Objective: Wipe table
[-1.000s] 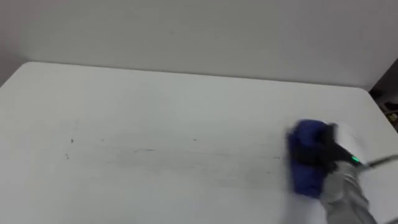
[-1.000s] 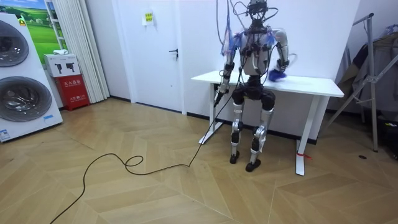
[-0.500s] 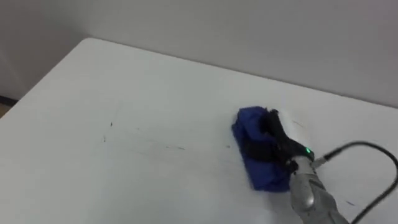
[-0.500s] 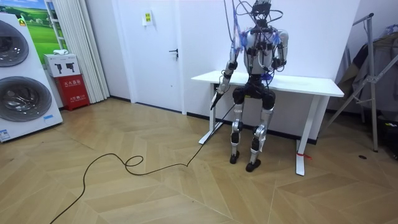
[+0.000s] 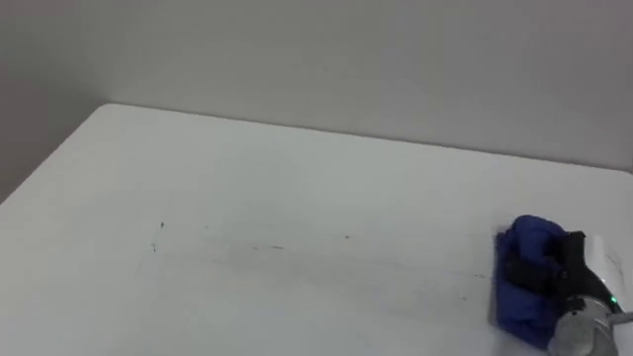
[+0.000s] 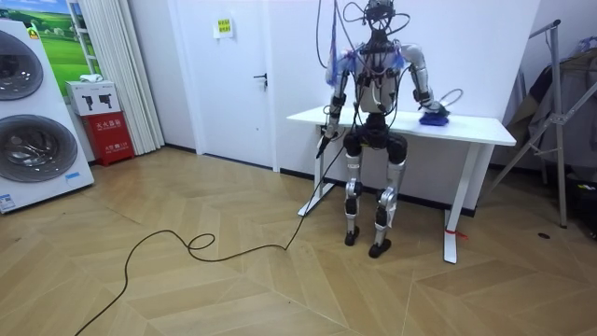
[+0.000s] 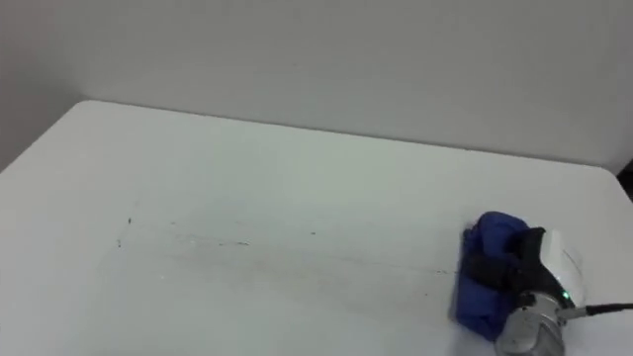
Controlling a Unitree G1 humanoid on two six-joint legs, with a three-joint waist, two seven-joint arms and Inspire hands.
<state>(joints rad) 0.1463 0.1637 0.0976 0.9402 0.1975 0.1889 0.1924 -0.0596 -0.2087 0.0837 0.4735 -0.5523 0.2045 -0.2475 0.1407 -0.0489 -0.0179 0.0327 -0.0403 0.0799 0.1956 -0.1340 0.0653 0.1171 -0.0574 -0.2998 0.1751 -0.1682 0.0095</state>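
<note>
Smooth matt white table (image 5: 297, 198), crumpled blue cloth (image 5: 522, 242), glossy wood floor (image 6: 233, 289)

Head cameras look down closely on the white counter (image 5: 297, 198), also seen by the room camera from far behind the robot.

One white table (image 5: 297, 188), one blue cloth (image 7: 480, 305) (a single crumpled wad, no second rag beside it). In the room view: two washing machines (image 6: 28, 149), one stacked on the other, one red cabinet (image 6: 109, 137), one white door (image 6: 233, 84), one metal stand (image 6: 560, 121).
</note>
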